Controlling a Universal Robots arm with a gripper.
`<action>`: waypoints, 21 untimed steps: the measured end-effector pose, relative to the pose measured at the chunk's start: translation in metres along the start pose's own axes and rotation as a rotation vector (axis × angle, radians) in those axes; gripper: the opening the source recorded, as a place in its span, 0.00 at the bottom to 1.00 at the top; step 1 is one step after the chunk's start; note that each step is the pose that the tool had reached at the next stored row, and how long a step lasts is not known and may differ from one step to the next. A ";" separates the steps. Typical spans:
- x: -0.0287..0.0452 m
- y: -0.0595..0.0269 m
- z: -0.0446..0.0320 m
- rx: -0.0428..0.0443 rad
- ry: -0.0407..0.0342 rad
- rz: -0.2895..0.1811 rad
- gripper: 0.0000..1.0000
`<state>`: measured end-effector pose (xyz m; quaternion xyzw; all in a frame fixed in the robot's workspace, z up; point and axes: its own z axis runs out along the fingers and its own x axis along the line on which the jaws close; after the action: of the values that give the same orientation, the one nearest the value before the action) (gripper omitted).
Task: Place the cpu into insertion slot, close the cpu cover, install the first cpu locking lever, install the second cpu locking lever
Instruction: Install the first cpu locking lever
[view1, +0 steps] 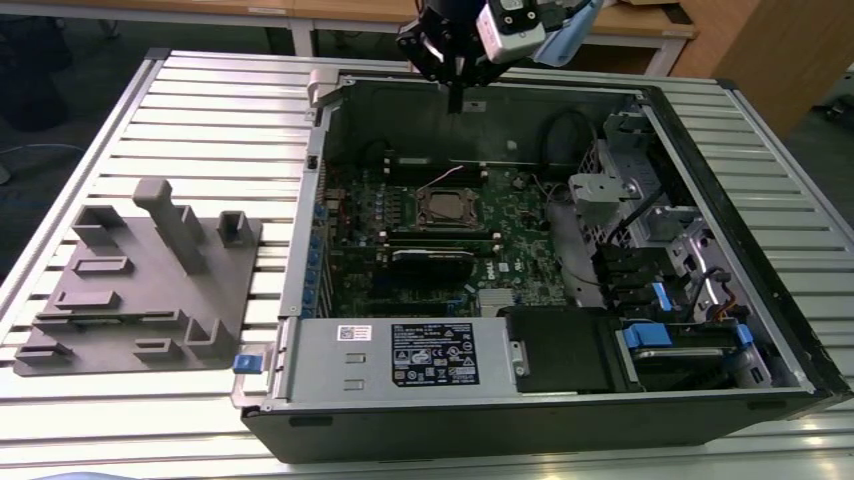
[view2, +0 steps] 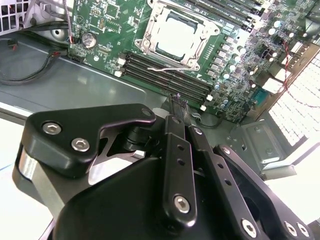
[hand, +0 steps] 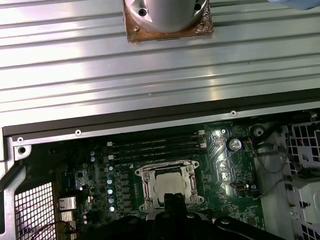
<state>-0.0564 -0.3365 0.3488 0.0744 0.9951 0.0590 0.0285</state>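
In the exterior view the insertion slot (view1: 447, 208) sits mid-board inside the open computer case (view1: 747, 300). My gripper (view1: 458, 103) hangs well above it, near the case's far wall, shut with nothing in it. In both wrist views the cpu (view2: 175, 41) (hand: 167, 186) lies in the slot with its grey face showing through the window of the cpu cover (view2: 150, 36) (hand: 145, 186), which lies down over it. A thin silver lever (view2: 165, 70) sticks out beside the socket, over the black memory slots. The closed fingertips (view2: 177, 101) (hand: 174, 199) point toward the socket.
The case lies on a slatted metal table (view1: 214, 110). A grey moulded fixture (view1: 140, 290) lies at the exterior view's left. Drive bays, cables and blue clips (view1: 654, 290) fill the case's right side, and a power supply (view1: 400, 355) fills its near side. Memory slots (view2: 170, 80) flank the socket.
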 end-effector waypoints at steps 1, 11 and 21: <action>0.0001 -0.0001 0.0013 -0.0001 -0.0001 0.000 0.10; 0.0001 -0.0012 0.0046 -0.0001 -0.0001 0.000 0.10; 0.0002 -0.0014 0.0068 0.0002 -0.0001 0.000 0.10</action>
<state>-0.0564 -0.3371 0.3419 0.0744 0.9951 0.0589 0.0286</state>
